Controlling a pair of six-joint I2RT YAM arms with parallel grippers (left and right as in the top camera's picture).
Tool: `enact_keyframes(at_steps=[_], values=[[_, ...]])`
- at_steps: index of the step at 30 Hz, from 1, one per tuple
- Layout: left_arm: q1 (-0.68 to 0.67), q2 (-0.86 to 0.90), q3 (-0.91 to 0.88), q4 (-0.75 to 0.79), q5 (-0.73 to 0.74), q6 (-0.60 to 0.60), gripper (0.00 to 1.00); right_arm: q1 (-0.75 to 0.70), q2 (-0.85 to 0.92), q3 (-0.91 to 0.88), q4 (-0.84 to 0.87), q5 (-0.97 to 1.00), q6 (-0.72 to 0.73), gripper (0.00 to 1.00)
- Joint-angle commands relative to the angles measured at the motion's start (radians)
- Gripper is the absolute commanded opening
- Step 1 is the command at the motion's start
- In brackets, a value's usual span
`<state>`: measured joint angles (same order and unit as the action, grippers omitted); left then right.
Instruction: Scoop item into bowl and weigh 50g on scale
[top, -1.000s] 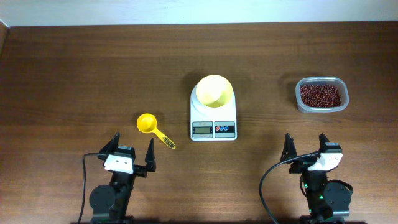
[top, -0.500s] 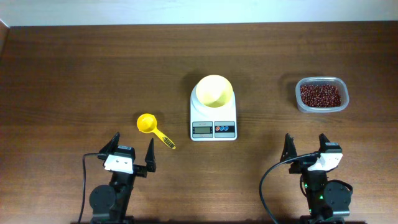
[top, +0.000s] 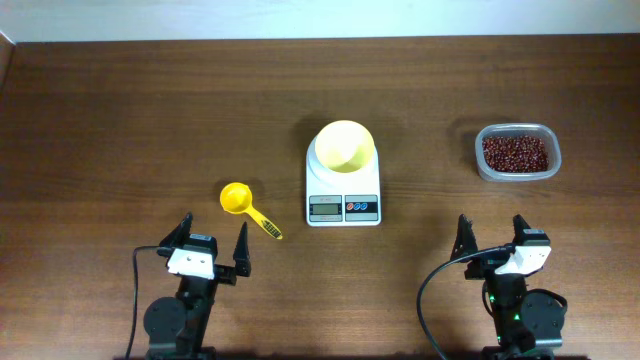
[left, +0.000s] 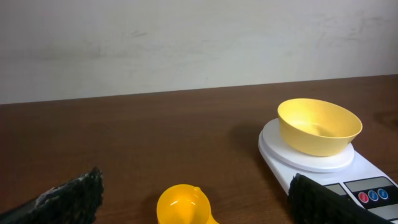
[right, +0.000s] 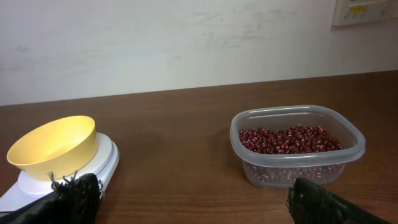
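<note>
The little dark red-brown beans lie in a heap inside a clear plastic tub with round corners. The tub stands to the right of the small white flat scale, well apart from it. A small round pale yellow plastic bowl sits on top of the scale, and it looks empty. A small yellow plastic scoop with a handle lies on the brown wooden table, to the left of the scale and near its front.

I think a few things could go wrong. The scoop is on one side of the scale and the beans are on the other, so the scoop has to travel past the bowl. A bump could push the light bowl off the scale. The handle is thin and lies flat, so the fingers could slip on it. The beans are tiny and they roll, so a tipped scoop could spill them on the table. A big pour could put in too many beans. A push on the scale would give a wrong number. The number on the scale is too small to read.

Both arms sit low in front of the scale, one on each side, the left one near the scoop. The left gripper has its fingers spread wide and holds nothing. The right gripper is spread wide too, and it holds nothing.
</note>
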<state>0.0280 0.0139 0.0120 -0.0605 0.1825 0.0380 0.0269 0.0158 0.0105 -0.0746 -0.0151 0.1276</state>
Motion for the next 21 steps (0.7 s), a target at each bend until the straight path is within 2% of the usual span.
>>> enact_keyframes(at_steps=[1, 21], values=[[-0.004, -0.009, -0.003, -0.005, -0.008, 0.015, 0.99, 0.005, -0.010, -0.005, -0.006, 0.012, 0.000, 0.99], [-0.004, -0.009, -0.003, -0.005, -0.008, 0.015, 0.99, 0.005, -0.010, -0.005, -0.006, 0.012, 0.000, 0.99]])
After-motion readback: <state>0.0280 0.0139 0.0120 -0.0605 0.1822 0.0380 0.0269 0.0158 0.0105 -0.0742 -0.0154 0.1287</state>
